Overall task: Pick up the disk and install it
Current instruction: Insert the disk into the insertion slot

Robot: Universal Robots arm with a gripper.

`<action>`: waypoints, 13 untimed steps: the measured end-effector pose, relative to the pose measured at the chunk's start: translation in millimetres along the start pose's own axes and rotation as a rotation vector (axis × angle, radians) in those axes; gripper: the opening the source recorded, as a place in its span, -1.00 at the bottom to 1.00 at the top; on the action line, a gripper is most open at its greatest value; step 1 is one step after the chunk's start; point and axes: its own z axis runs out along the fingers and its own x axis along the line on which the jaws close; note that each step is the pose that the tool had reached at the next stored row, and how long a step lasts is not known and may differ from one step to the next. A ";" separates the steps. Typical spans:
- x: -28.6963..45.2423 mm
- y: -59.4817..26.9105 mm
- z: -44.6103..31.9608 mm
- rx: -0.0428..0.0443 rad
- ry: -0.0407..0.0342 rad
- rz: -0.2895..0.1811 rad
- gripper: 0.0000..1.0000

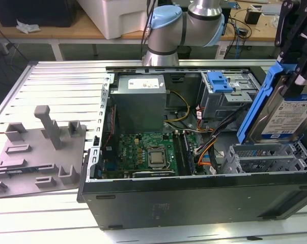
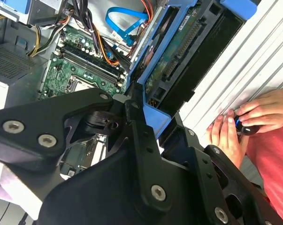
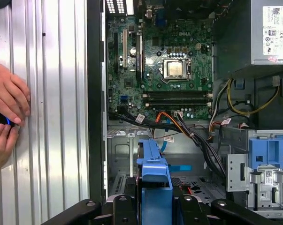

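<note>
Open PC case (image 1: 194,203), mobo (image 1: 143,150), PSU (image 1: 140,109); grey fixture tray (image 1: 36,158) beside, exterior view's left.

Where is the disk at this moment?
On the exterior view's right, the disk is held tilted in the claw, just above the grey cage in the open case's corner.

A silver ribbed aluminium table (image 1: 61,81) made of long parallel slats fills the foreground. A grey moulded plastic fixture plate (image 1: 36,152) lies near its edge at the exterior view's left. Behind the table's far edge stands a light wooden workbench (image 1: 51,31) on 2 white legs (image 1: 56,51). On it are a large white plastic box (image 1: 117,15), a black box (image 1: 36,12), a crumpled white scrap (image 1: 27,26) and loose dark cables (image 1: 240,25). Even light leaves pale glare on the slats.
</note>
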 end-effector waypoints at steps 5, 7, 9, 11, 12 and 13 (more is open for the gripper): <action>0.9 0.0 2.1 0.0000 -0.0007 0.001 -0.27; 1.2 -0.1 3.0 0.0001 -0.0008 0.001 -0.27; 1.4 -0.1 3.8 0.0000 -0.0009 0.001 -0.27; 1.5 0.0 4.7 0.0000 -0.0008 0.001 -0.27; 1.5 -0.1 5.0 0.0000 -0.0007 0.001 -0.27; 1.5 -0.1 5.4 0.0000 -0.0009 0.001 -0.27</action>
